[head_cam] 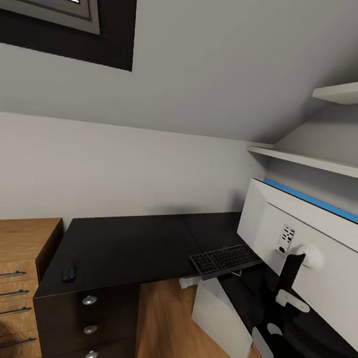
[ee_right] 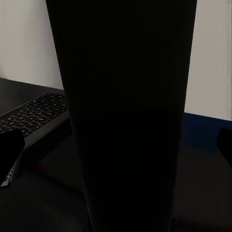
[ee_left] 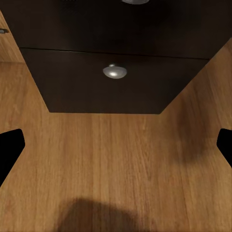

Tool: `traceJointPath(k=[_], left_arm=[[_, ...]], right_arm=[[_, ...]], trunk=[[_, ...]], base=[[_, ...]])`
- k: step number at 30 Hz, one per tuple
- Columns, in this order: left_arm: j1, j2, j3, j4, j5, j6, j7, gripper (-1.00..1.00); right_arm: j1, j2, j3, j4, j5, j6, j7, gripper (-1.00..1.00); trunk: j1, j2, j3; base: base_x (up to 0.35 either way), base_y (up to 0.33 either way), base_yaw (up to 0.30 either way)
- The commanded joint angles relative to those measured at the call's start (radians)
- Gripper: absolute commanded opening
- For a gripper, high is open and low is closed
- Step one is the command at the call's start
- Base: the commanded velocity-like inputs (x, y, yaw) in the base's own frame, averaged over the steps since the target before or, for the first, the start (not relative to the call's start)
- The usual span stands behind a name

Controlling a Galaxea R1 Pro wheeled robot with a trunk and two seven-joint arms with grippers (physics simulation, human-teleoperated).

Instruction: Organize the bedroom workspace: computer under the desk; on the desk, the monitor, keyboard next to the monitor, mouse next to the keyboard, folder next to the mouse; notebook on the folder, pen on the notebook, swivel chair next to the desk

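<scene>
Sloped white bedroom walls back the long black L-shaped desk's tabletop (head_cam: 130, 246) in the head view. The small black mouse (head_cam: 69, 271) lies near its front left edge; the flat dark keyboard (head_cam: 226, 260) overhangs the inner corner edge.

Left wrist view: left gripper (ee_left: 116, 145) fingers wide, empty, facing a silver-knobbed drawer (ee_left: 114, 72).

Right wrist view: right gripper fingers wide open.

Judgement: folder, notebook, pen and chair steps remain.
</scene>
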Motion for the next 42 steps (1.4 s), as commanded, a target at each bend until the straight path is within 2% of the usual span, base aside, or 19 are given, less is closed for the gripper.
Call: traceJointPath(k=[1, 29, 30, 42], left_arm=[[-0.001, 0.001, -0.009, -0.001, 0.004, -0.003, 0.008, 1.0], [-0.001, 0.0, -0.01, -0.001, 0.004, -0.003, 0.008, 1.0], [-0.001, 0.0, -0.01, -0.001, 0.004, -0.003, 0.008, 1.0], [-0.001, 0.0, -0.009, -0.001, 0.004, -0.003, 0.008, 1.0]], right_arm=[[-0.001, -0.001, 0.009, 0.0, -0.008, -0.004, -0.005, 1.0], [-0.001, -0.009, 0.007, 0.0, -0.008, -0.004, -0.006, 1.0], [-0.001, -0.009, 0.007, 0.0, -0.008, -0.004, -0.006, -1.0], [-0.001, -0.009, 0.007, -0.002, -0.01, -0.004, -0.006, -1.0]], trunk=[[0.0, -0.001, -0.001], [0.0, -0.001, -0.001], [0.0, -0.001, -0.001], [0.0, -0.001, -0.001]], base=[[0.0, 0.0, 0.0], [0.0, 0.0, 0.0], [0.0, 0.0, 0.0], [0.0, 0.0, 0.0]])
